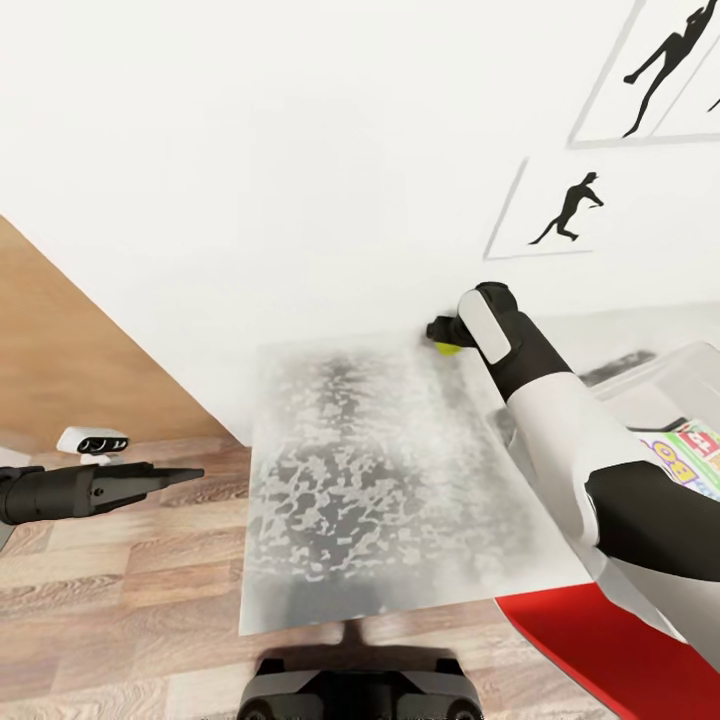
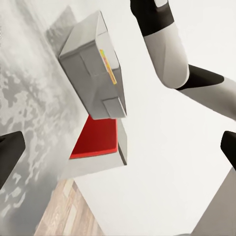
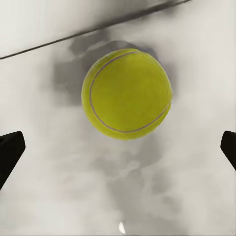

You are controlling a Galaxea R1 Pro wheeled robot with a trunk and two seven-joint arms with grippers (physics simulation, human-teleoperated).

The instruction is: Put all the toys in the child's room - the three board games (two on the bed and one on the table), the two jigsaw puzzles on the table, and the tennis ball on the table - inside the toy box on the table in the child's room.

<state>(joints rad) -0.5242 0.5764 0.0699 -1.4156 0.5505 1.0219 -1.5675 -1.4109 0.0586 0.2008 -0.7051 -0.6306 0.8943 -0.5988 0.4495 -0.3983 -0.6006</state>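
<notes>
The robot's dark base (image 1: 360, 690) sits at the near edge of the worktop (image 1: 360, 500), on the wood-plank floor (image 1: 120, 590). The left gripper (image 1: 185, 476) hangs over the floor beside the worktop's left edge, well apart from the task items; its fingers (image 2: 10, 155) stand wide apart, released and grasping nothing. A red surface (image 1: 590, 640) lies below the worktop at the near right. The toy box (image 1: 665, 385) stands on the right part of the worktop with a board game (image 1: 695, 455) inside it. The right arm reaches across to the far edge. There the right gripper (image 1: 440, 335) is spread around the tennis ball (image 3: 127, 93), fingertips (image 3: 10, 150) clear of it on both sides. The ball rests on the worktop against the white wall (image 1: 250, 150), which carries black silhouette pictures (image 1: 570, 210).
</notes>
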